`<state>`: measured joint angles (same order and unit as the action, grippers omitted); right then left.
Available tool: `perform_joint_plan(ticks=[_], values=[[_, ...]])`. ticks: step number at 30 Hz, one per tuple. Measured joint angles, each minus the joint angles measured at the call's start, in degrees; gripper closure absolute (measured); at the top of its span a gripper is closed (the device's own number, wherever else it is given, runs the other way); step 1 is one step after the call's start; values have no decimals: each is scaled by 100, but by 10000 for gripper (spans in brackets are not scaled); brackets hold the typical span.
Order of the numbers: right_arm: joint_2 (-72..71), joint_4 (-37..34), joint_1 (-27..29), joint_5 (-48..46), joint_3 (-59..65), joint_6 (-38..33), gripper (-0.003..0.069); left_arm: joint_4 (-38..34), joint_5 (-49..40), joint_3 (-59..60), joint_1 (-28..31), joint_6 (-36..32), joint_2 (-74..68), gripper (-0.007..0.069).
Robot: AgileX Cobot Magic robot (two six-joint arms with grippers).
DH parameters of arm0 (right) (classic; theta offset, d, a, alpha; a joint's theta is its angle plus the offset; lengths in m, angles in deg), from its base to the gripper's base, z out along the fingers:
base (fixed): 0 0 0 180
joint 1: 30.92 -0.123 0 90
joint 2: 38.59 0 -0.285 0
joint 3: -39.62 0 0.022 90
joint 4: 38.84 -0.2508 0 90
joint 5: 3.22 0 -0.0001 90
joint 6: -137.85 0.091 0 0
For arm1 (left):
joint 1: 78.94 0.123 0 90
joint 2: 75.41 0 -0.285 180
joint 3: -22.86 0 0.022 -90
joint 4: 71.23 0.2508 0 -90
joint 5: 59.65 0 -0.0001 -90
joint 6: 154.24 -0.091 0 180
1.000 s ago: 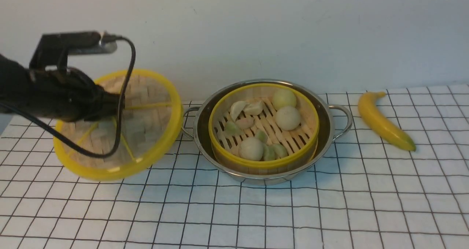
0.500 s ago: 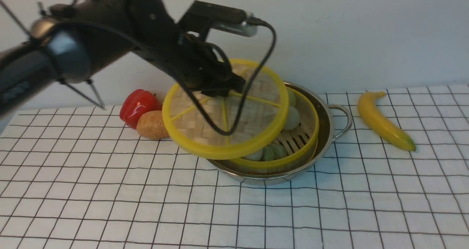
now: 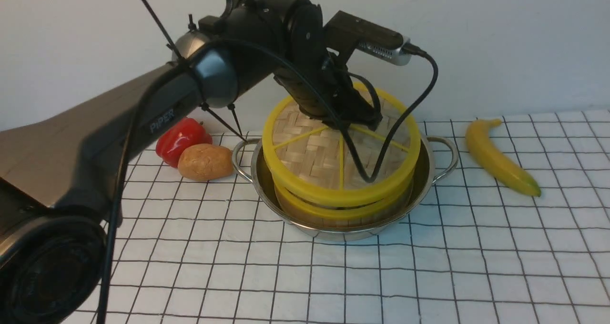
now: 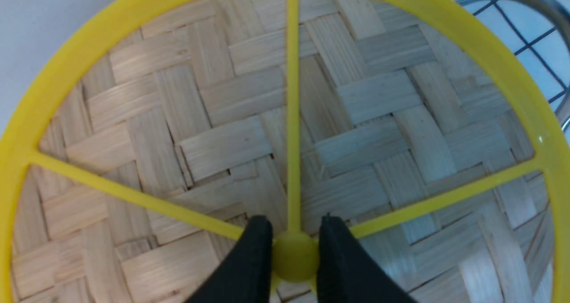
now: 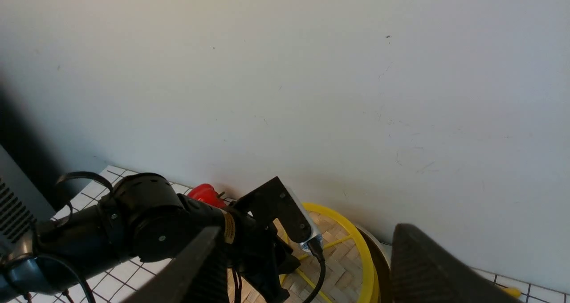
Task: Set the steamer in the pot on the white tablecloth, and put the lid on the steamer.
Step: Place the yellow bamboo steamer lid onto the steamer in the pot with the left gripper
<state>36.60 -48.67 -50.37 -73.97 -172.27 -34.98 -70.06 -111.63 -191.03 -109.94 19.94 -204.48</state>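
**Lid over steamer, centre frame: L grip on hub, seating pending.**
L gripper [image 4: 291,249] clenched on lid [image 3: 340,157] at hub [image 4: 295,260], one finger each side. Lid approx. concentric over steamer [image 3: 343,210], which sits inside pot [image 3: 424,171] on tablecloth [image 3: 429,267]. Near lid rim just above steamer rim; contact not discernible. Likely next: lower straight down, then release. R gripper [image 5: 307,229] spread wide, empty, up high, back from wall, well apart from pot; L arm nearer.
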Motion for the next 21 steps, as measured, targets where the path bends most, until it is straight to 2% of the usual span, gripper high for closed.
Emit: perform_joint_plan(ticks=[21], values=[[0,-13,0,0,0,18,179,36,262,-11,46,166,-339,507]])
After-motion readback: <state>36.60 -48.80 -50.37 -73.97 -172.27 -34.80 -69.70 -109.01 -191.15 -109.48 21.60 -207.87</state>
